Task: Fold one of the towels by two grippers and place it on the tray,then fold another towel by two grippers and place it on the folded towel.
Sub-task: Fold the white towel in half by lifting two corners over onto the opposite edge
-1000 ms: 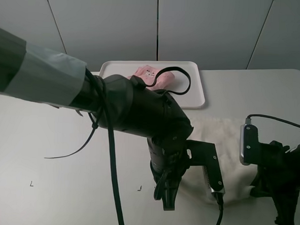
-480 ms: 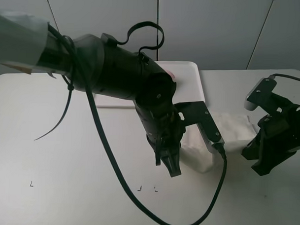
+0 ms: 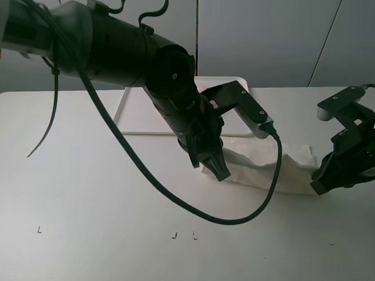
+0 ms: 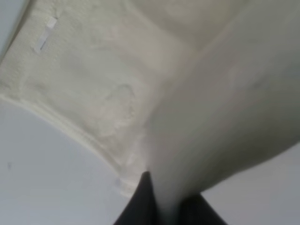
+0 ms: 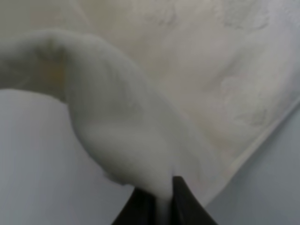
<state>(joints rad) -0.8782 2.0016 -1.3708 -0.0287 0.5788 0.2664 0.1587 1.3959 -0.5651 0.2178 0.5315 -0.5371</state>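
Grippers at both ends of a towel, exterior high view: the left gripper and the right gripper each pinch one end of the cream-white towel; it sags onto the white table, its long axis running side to side between them; the white tray sits just beyond it on the far side, nearer the left arm, which hides most of it; a sliver of pink on the tray is probably the pink towel, though too little shows to judge its fold.

Left wrist view: the left gripper is clamped on a raised flap of the cream-white towel; a lower layer spreads beneath, with a small sewn label.

Right wrist view: the right gripper is likewise closed on a lifted hump of the towel; more embossed cloth lies flat below.

Judged from this, the coming move releases the towel onto the table in front of the tray, both arms together.
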